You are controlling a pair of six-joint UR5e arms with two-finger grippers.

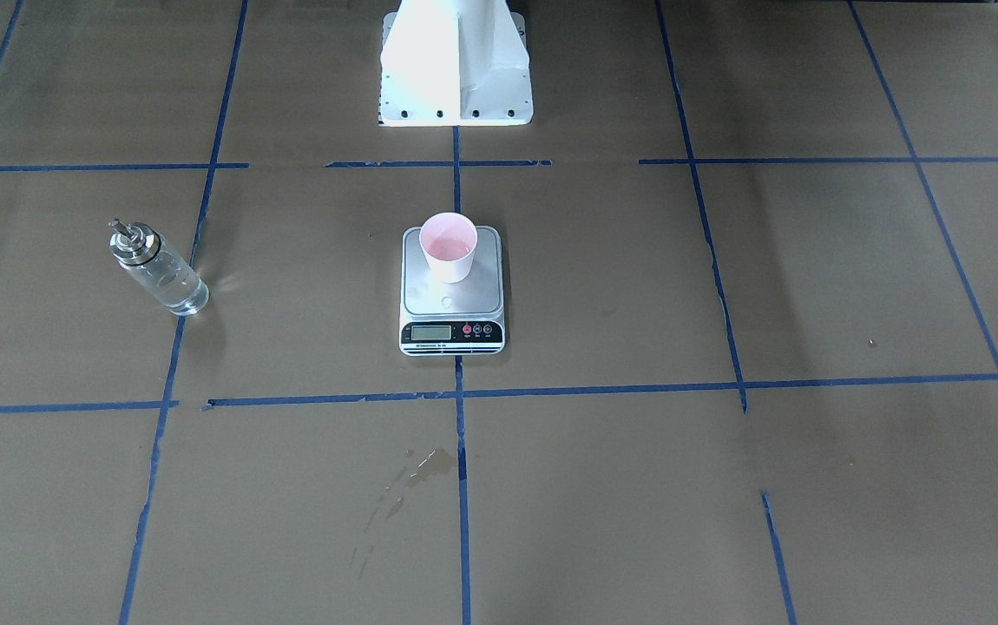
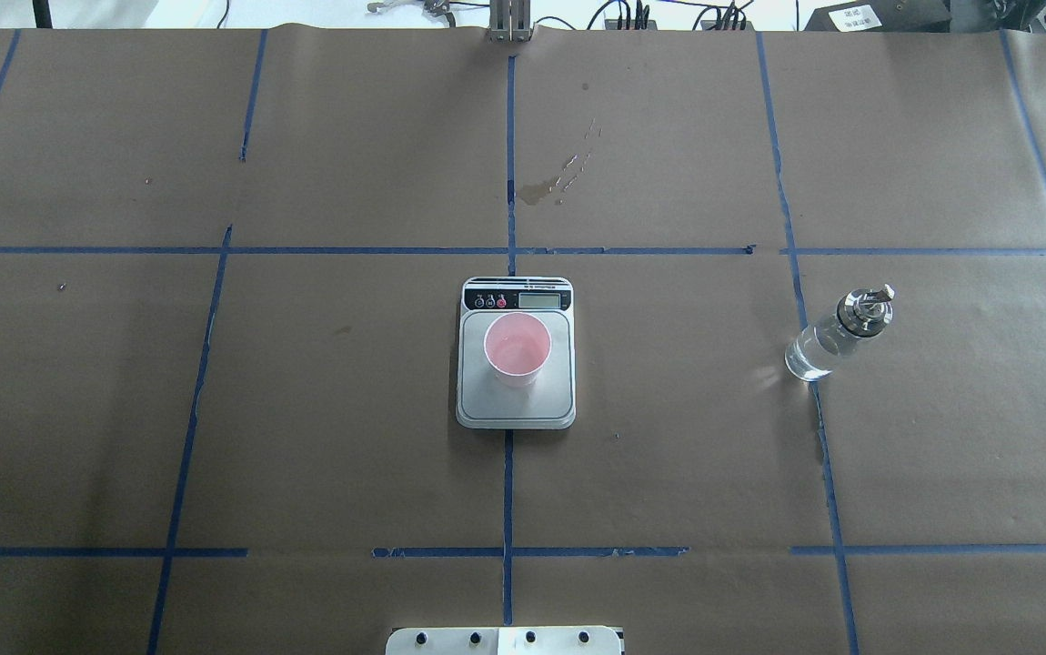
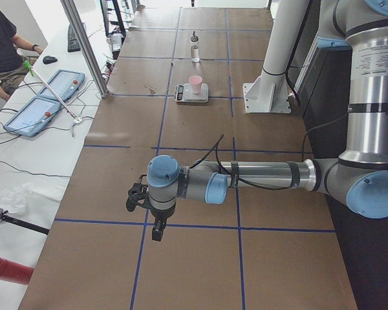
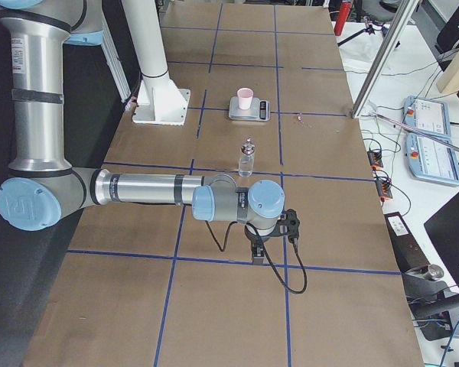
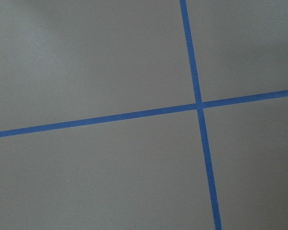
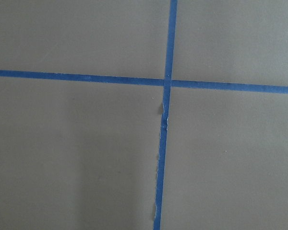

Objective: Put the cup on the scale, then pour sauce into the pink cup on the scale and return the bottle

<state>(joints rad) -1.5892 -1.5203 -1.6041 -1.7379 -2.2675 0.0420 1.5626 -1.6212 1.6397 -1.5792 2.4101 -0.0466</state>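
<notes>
Cup point(image 2: 517, 347) stands centred on scale point(image 2: 516, 407) for weighing; bottle point(image 2: 837, 335) stands upright, well apart. Left fingers point(image 3: 156, 231) and right fingers point(image 4: 257, 253) hang clear of both; whether open or closed cannot be told.

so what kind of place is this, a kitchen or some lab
Most likely a robotics lab workcell: a brown-paper table gridded with blue tape, the left arm and right arm mounted at it, and teach pendants on a side bench.

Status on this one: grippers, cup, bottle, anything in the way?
Left gripper and right gripper out at table ends, open or shut unreadable. Pink cup upright on scale. Bottle standing free, robot's right. Nothing between them.
</notes>
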